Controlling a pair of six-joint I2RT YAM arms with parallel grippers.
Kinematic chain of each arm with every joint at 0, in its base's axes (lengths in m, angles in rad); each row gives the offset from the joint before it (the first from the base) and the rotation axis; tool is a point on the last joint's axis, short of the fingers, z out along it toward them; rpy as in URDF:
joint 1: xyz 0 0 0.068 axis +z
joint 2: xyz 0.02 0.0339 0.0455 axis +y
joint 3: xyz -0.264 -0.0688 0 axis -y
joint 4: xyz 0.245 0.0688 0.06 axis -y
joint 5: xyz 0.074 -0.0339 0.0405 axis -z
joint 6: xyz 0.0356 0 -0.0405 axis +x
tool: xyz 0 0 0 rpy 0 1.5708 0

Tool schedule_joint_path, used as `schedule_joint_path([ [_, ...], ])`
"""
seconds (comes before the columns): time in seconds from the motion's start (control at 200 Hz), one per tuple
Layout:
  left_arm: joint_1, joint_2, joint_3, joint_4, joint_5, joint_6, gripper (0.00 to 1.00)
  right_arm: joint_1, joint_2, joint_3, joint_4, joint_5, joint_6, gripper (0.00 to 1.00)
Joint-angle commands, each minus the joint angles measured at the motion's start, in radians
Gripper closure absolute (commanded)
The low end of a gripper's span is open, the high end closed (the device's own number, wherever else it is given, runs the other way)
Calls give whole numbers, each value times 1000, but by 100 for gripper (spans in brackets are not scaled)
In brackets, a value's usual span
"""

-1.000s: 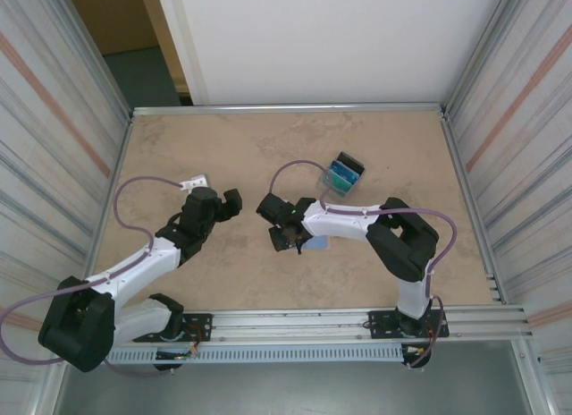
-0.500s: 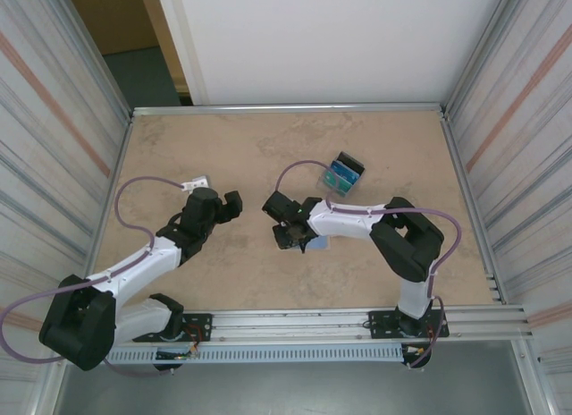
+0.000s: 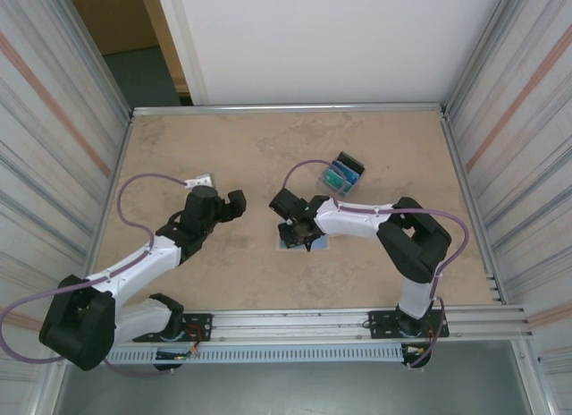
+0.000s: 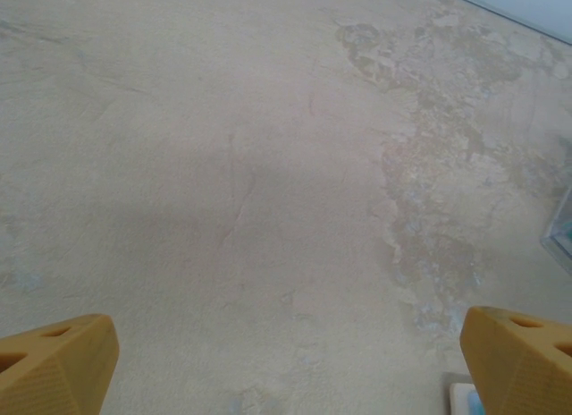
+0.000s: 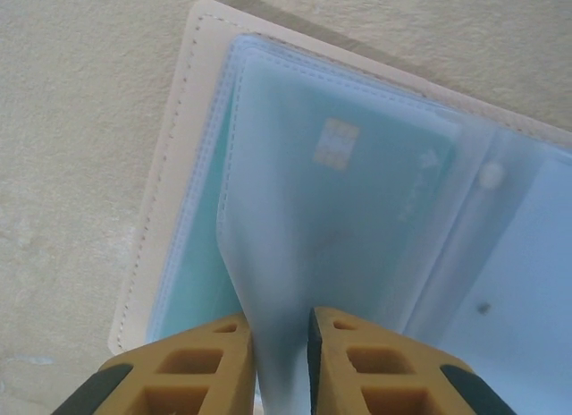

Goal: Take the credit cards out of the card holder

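PINCHED: The right gripper [image 5: 279, 348] has its jaws drawn nearly together on a pale blue inner sleeve [image 5: 268, 254] of the tan card holder [image 5: 161, 218]. The holder lies open near the middle of the worktop [image 3: 223, 147], and a teal credit card [image 5: 357, 191] with a gold chip shows through the plastic, apparently tucked inside. To the holder's left the left gripper [image 3: 234, 203] hangs with jaws spread wide and empty, while a clear tray [image 3: 344, 173] of cards sits nearer the worktop's far edge.

Left jaws wide, right jaws pinched.
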Motion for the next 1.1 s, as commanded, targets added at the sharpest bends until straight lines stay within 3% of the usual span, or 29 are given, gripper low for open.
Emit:
schedule_joint_path([
  [0.0, -9, 10, 19, 73, 34, 48, 1, -7, -49, -15, -54, 50, 29, 76],
  [0.341, -117, 120, 112, 50, -1, 157, 1, -39, -128, -77, -73, 120, 69, 72],
  [0.782, -256, 236, 163, -39, -29, 249, 1, -122, -161, -141, -73, 108, 123, 70],
  [1.092, -341, 333, 202, -121, -127, 288, 1, -155, -215, -168, -99, 130, 151, 72],
])
